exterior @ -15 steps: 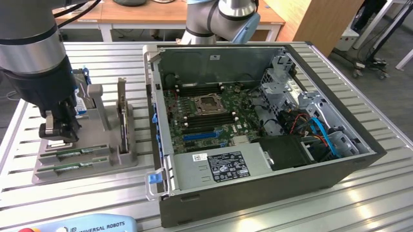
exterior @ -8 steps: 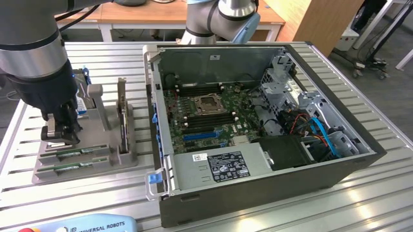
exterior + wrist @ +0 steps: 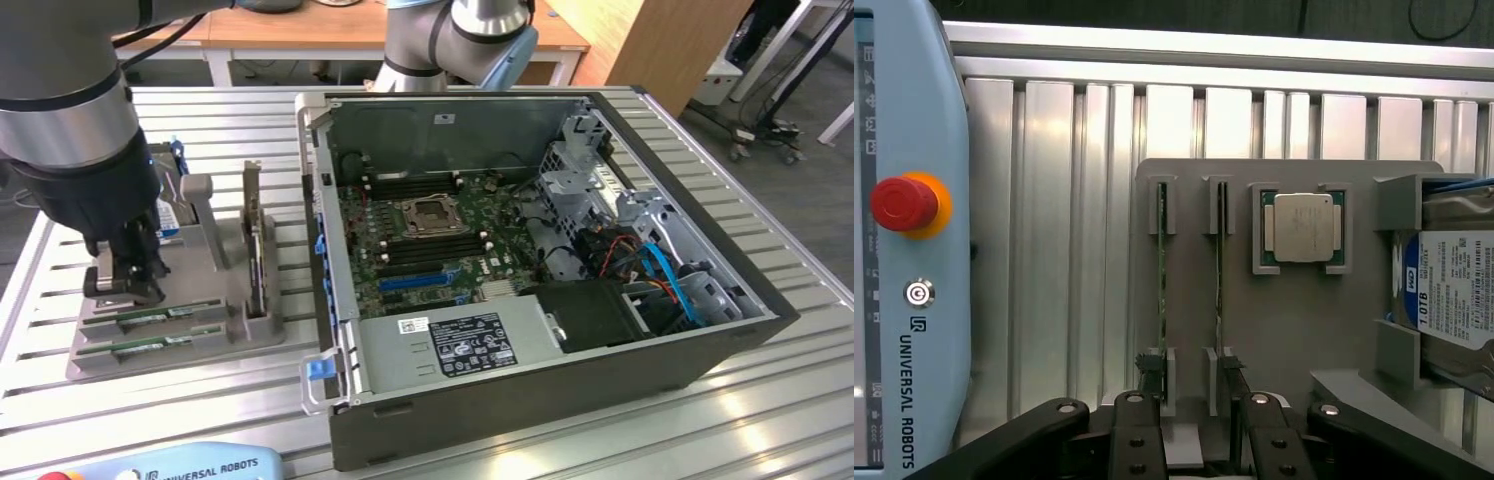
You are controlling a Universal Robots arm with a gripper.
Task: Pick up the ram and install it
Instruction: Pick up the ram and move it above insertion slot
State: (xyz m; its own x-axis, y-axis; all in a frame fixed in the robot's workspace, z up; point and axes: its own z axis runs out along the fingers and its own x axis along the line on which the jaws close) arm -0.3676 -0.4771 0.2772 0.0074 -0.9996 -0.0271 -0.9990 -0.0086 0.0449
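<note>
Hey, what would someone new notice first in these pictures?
The open computer case fills the exterior view's centre and right, its motherboard exposed. On the exterior view's left, the open gripper hangs over two ram sticks in a grey holder. A red stop button marks the pendant beside the holder.

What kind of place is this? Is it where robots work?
Probably a robot lab or workshop. A robot arm reaches over a metal table, an open computer sits beside it, and a control pad has a red stop button.
</note>
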